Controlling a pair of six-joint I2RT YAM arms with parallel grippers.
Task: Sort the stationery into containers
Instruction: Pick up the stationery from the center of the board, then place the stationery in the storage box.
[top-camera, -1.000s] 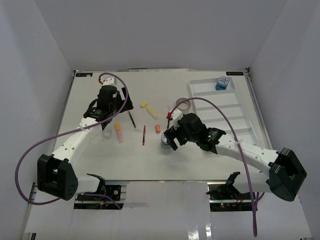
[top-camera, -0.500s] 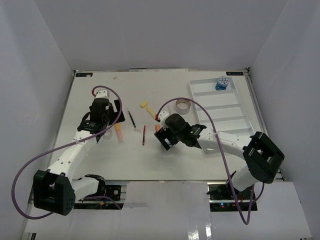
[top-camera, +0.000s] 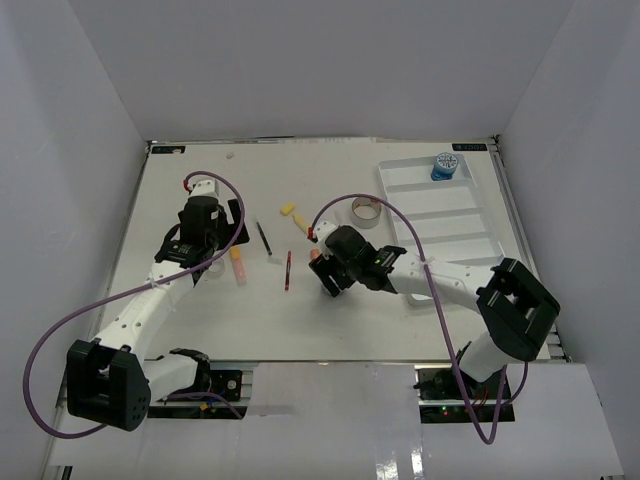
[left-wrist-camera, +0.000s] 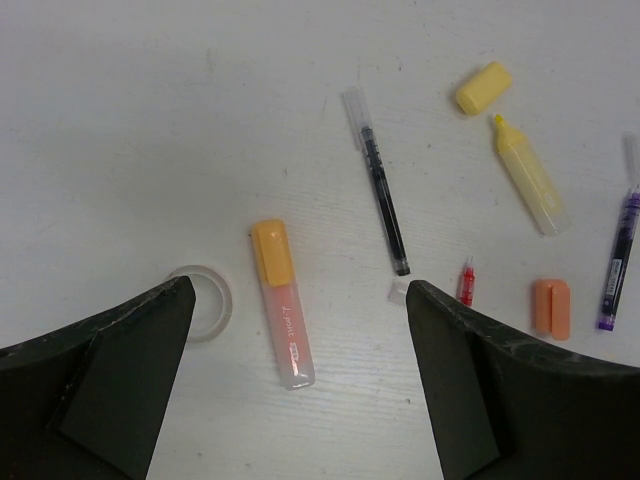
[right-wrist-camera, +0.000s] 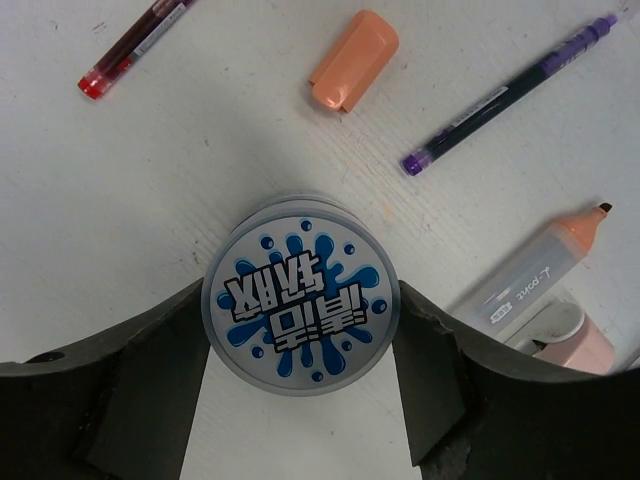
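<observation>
Blue Korean lettering, upside down, covers the tub (right-wrist-camera: 300, 305) lid.

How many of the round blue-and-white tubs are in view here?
2. The far tub sits in the tray's farthest compartment; the near tub stands between the right tool's fingers. Others could lie hidden.

The tub (right-wrist-camera: 300, 305) stands on the table (right-wrist-camera: 120, 200) between the fingers of the right gripper (right-wrist-camera: 300, 290), touching both. Just ahead of it lies a loose cap (right-wrist-camera: 355, 60), with a pen (right-wrist-camera: 135, 45) ahead-left and a second pen (right-wrist-camera: 510, 95) ahead-right. To the tub's right an uncapped highlighter (right-wrist-camera: 540, 270) runs under the right finger, perhaps against something hidden there. Between the spread fingers of the left gripper (left-wrist-camera: 300, 288) lie a capped highlighter (left-wrist-camera: 280, 305) and, to its right, a third pen (left-wrist-camera: 380, 180). A tape roll (left-wrist-camera: 205, 300) sits half behind the left finger.
</observation>
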